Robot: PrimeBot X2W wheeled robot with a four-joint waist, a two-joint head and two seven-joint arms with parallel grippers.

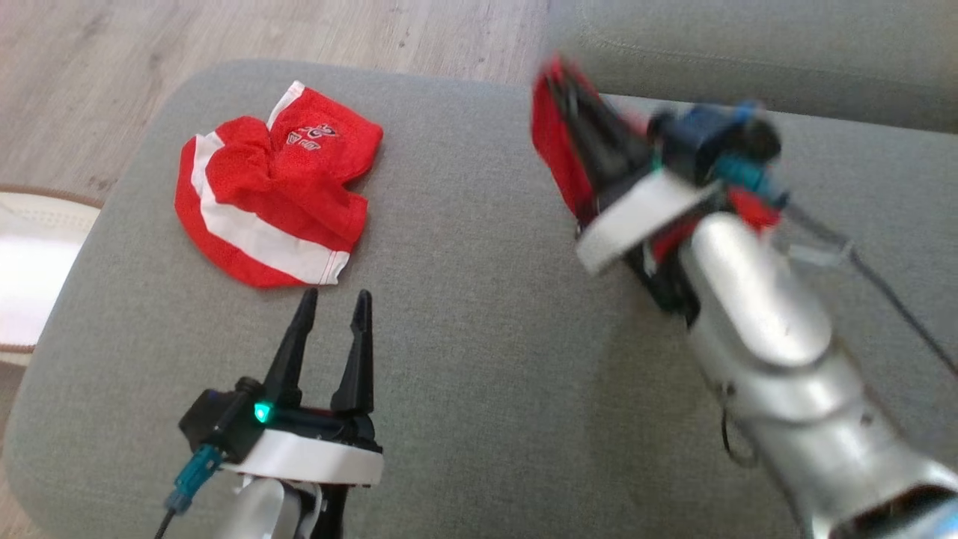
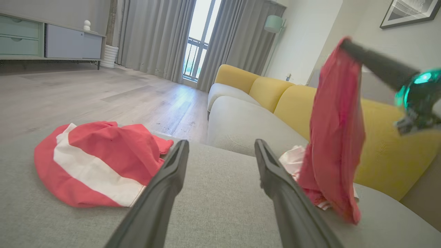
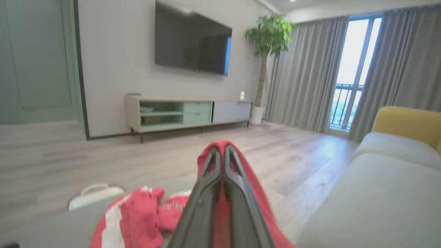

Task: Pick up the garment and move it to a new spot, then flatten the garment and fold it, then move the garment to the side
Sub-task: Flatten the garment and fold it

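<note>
Right gripper (image 1: 563,81), 2 o'clock: clamped on a red garment (image 1: 552,142) hanging over the grey cushion (image 1: 464,299). Left gripper (image 1: 337,301), 7 o'clock: jaws apart, empty. Striped garment (image 1: 254,217), 10 o'clock: crumpled.

- We see a pale wood floor (image 3: 69,155); a dark television (image 3: 193,41) hangs above a low cabinet (image 3: 186,113);
- grey curtains (image 3: 303,75) flank the bright balcony door (image 3: 351,75), a potted tree (image 3: 268,34) beside them;
- a yellow-backed sofa (image 3: 403,125).

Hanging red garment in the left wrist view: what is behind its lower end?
A pale crumpled cloth lies on the grey cushion behind the garment, with the yellow sofa back beyond. The garment covers part of that cloth, so I cannot tell what it is.
</note>
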